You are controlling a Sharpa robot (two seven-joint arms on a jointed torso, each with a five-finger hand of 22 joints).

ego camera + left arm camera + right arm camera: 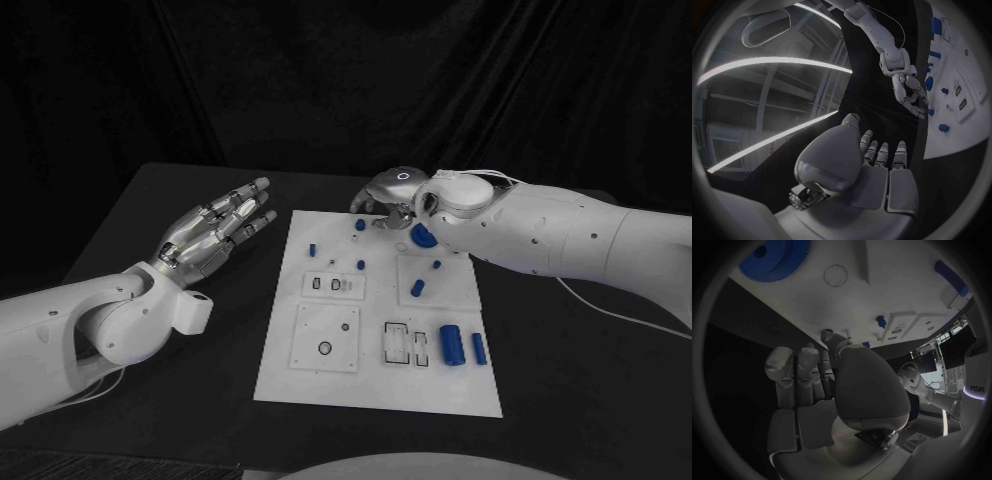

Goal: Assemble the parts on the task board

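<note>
Tabletop black, white rectangular task board at centre. Small blue plastic parts lie scattered on board: cylinders near right edge, pegs toward far end, round toothed blue gear at far right corner. Left hand hovers left of board, fingers spread, holding nothing. Right hand over board's far edge beside gear; grip part open.
</note>
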